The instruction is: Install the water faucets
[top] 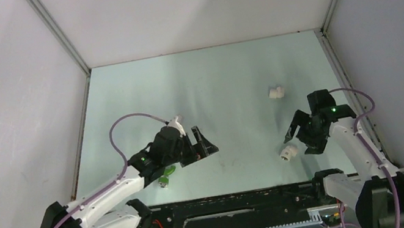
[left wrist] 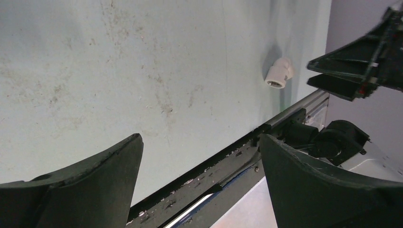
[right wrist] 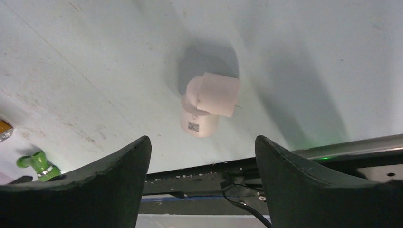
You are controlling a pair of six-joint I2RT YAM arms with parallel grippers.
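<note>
The green faucet lies on the table near the front edge, right beside my left arm's wrist; it also shows at the lower left of the right wrist view. A sliver of orange shows at the left edge of that view; I cannot tell whether it is the orange faucet, which the top view does not show. My left gripper is open and empty above the table. My right gripper is open and empty, hovering just right of a white elbow fitting.
The near white elbow fitting lies on its side ahead of the right fingers and also shows in the left wrist view. A second white elbow fitting lies farther back. A black rail runs along the front edge.
</note>
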